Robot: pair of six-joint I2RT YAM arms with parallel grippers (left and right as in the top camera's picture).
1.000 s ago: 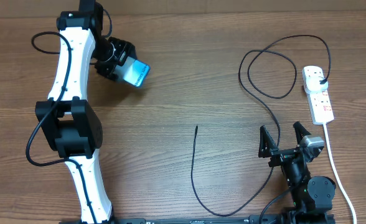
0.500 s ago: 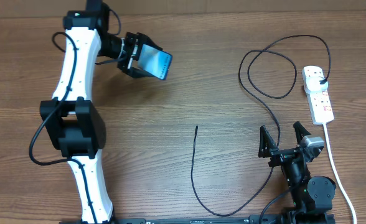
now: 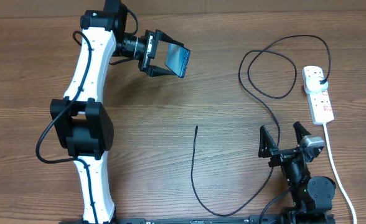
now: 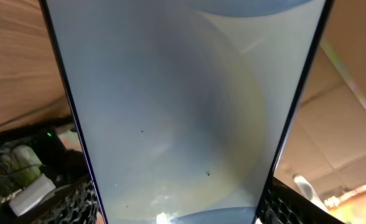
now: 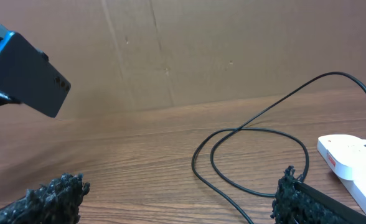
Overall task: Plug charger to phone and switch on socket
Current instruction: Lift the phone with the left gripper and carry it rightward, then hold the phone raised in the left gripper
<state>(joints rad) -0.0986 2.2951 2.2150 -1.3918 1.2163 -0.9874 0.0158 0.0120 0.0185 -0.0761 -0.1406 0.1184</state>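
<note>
My left gripper [image 3: 162, 53] is shut on the phone [image 3: 177, 60] and holds it in the air over the far left-centre of the table, screen tilted. The phone's pale screen [image 4: 170, 106] fills the left wrist view, and its dark back shows at the left of the right wrist view [image 5: 27, 81]. The charger [image 3: 258, 93] loops from its black plug in the socket [image 3: 318, 93] down to a bare tip [image 3: 196, 128] at mid-table. The cable loop [image 5: 251, 162] and the socket [image 5: 354, 165] show in the right wrist view. My right gripper [image 3: 284, 139] is open and empty at the near right.
The socket's white cord [image 3: 335, 165] runs down the right edge toward the front. The white left arm [image 3: 83, 93] stretches along the left side of the wooden table [image 3: 170, 162]. A cardboard wall [image 5: 201, 50] stands behind the table.
My left gripper has carried the phone to the right and a little farther back, turning it. The right arm and the charger have not moved.
</note>
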